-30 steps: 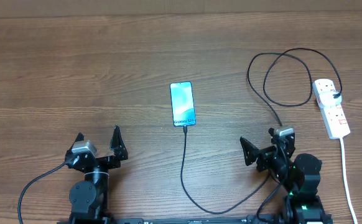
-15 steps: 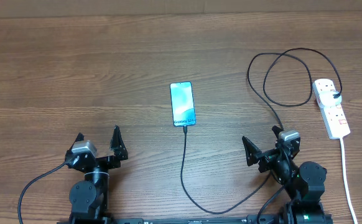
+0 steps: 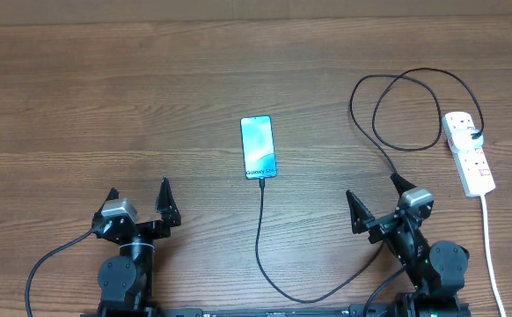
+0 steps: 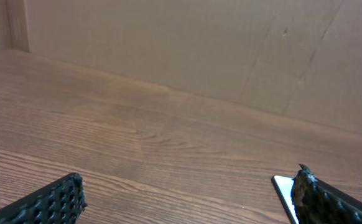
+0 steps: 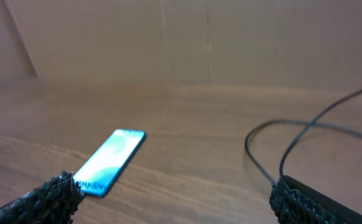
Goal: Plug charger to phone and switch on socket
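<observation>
The phone [image 3: 259,146] lies flat at mid-table, cyan screen up, with the black charger cable [image 3: 260,238] plugged into its near end. The cable runs toward me, curves right past my right arm, and loops at the far right [image 3: 397,106] to the white socket strip [image 3: 468,151]. My left gripper [image 3: 138,199] is open and empty, near-left of the phone. My right gripper [image 3: 376,201] is open and empty, near-right of the phone. The right wrist view shows the phone [image 5: 109,162] and cable [image 5: 274,146]. The left wrist view shows a phone corner [image 4: 284,186].
A white cord [image 3: 492,251] runs from the socket strip toward the near table edge on the right. The wooden table [image 3: 106,106] stretches back to a brown wall [image 4: 168,43].
My right arm has risen and its gripper has turned a little, its jaws staying open. The left arm, phone, cable and socket strip have not moved.
</observation>
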